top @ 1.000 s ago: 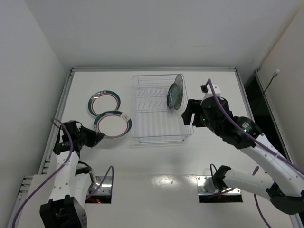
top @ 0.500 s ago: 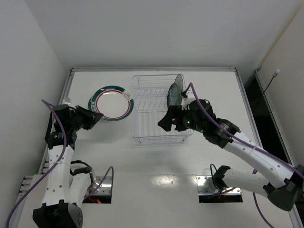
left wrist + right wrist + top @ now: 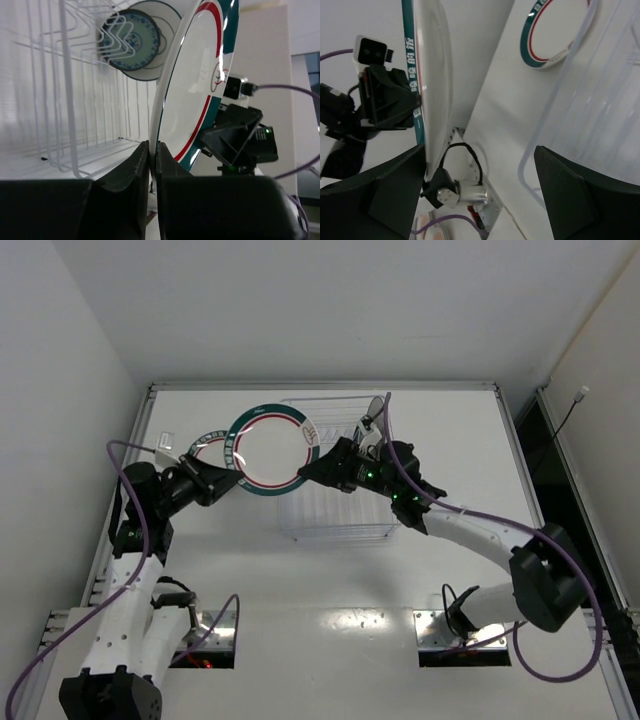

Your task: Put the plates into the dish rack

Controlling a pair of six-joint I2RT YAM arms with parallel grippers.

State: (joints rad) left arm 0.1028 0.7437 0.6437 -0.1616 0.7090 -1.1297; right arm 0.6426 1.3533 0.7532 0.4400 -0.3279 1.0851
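Observation:
My left gripper (image 3: 226,480) is shut on the lower rim of a white plate with a green rim and red ring (image 3: 270,448). It holds the plate tilted in the air at the left edge of the clear dish rack (image 3: 335,510). The left wrist view shows its fingers (image 3: 135,170) pinching the rim of this plate (image 3: 192,95). My right gripper (image 3: 312,468) is open at the plate's right edge. In its wrist view (image 3: 480,195) the plate (image 3: 430,75) stands edge-on beside one finger. A second green-rimmed plate (image 3: 205,445) lies on the table. The teal plate (image 3: 127,40) and the pale plate (image 3: 167,25) stand in the rack.
The rack's wire tines (image 3: 75,100) stand close to the left of the held plate. The rack's clear rim (image 3: 570,100) is under my right wrist. The second plate also shows in the right wrist view (image 3: 555,35). White walls close in the table on the left, back and right.
My left gripper has lifted the green-rimmed plate off the table and carried it up and right to the rack. My right arm has swung left across the rack to the plate.

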